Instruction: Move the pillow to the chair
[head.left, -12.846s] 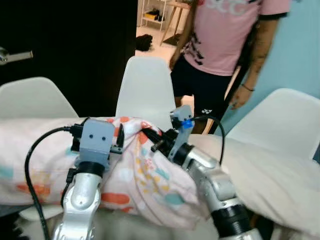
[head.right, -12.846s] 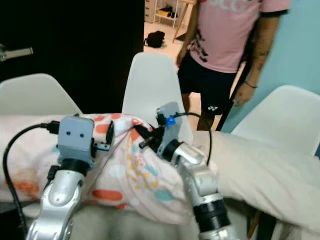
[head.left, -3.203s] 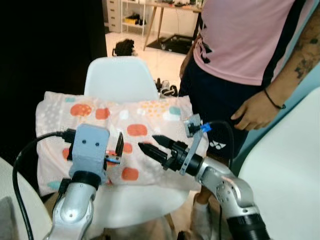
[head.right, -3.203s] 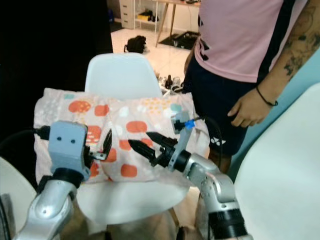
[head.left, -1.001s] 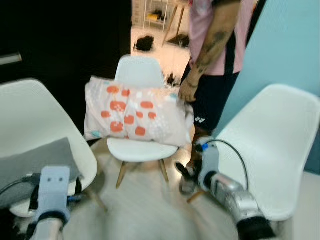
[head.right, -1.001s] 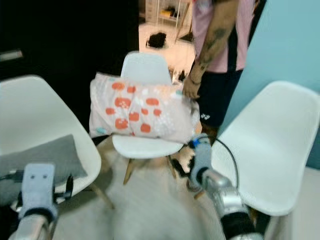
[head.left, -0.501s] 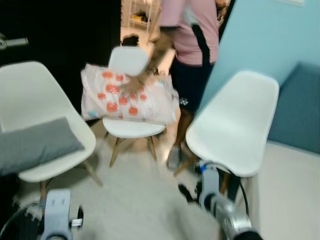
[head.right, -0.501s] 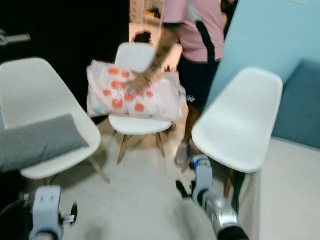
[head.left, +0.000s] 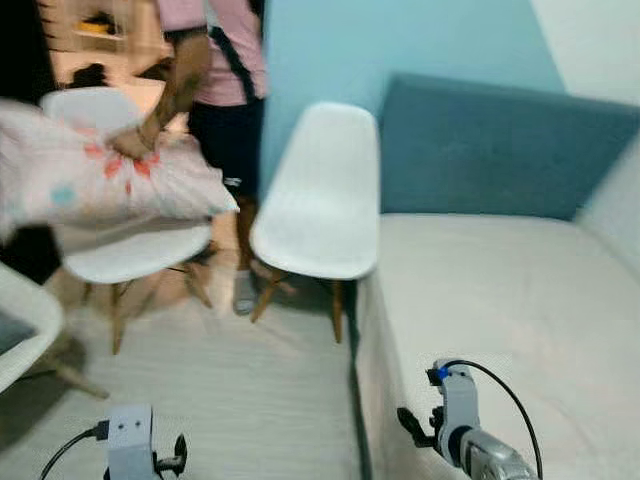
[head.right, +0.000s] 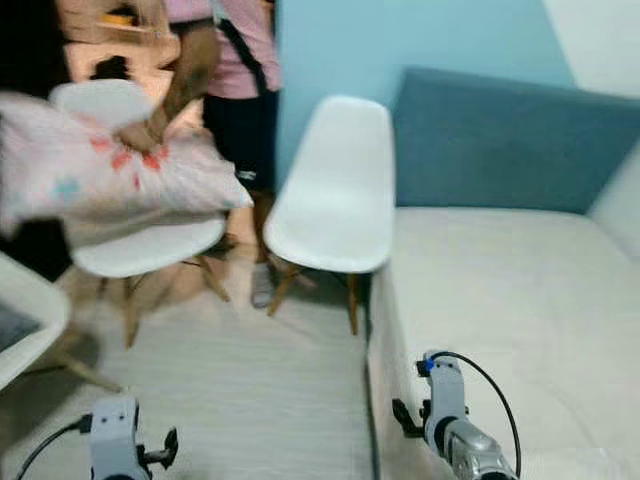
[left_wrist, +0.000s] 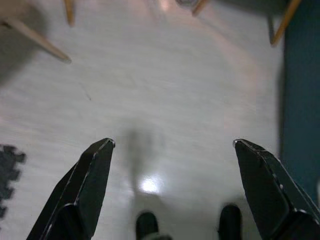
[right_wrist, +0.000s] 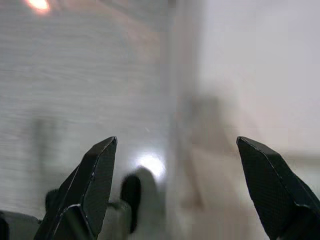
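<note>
A bedroom with blue wall and a bed (head.left: 500, 290). The patterned pillow (head.left: 110, 185) is held up over the white chair (head.left: 130, 250), in a person's hand (head.left: 130, 143). The left gripper (left_wrist: 172, 150) and right gripper (right_wrist: 175, 145) hang low, fingers spread wide, holding nothing. The task looks done; nothing remains to grasp.

pillow (head.left: 90, 185) blurred, cut off at edge
</note>
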